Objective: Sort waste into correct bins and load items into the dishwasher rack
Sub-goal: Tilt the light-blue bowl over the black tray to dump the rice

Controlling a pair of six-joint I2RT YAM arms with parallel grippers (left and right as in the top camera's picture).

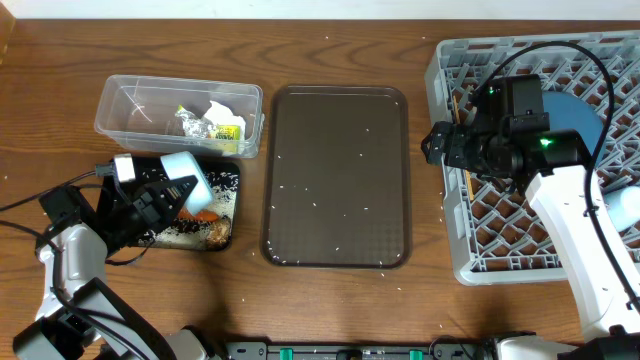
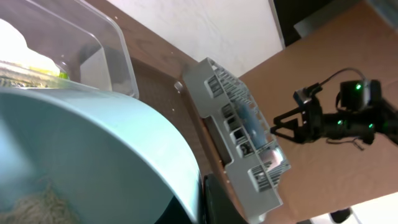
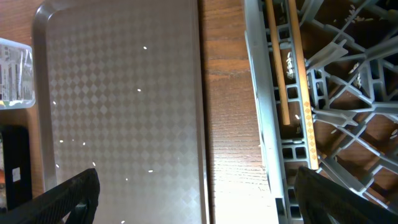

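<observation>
Overhead: your left claw (image 1: 178,192) clamps small light-blue cup (image 1: 186,170), tipped over shallow black rectangular tray (image 1: 228,200) beneath it; loose white rice (image 2: 37,202) may overshoot onto bench (image 1: 60,60); right claw (image 1: 436,143) wide.

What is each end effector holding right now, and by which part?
Left end effector: light-blue cup, by its rim. Right end effector: open, nothing held.

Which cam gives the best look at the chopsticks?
Right wrist: the chopsticks lie side by side, close up, along the rack's edge. Overhead shows only thin slivers beside the right arm, which covers most of them. Left wrist shows the rack far off; chopsticks too small to tell.
</observation>
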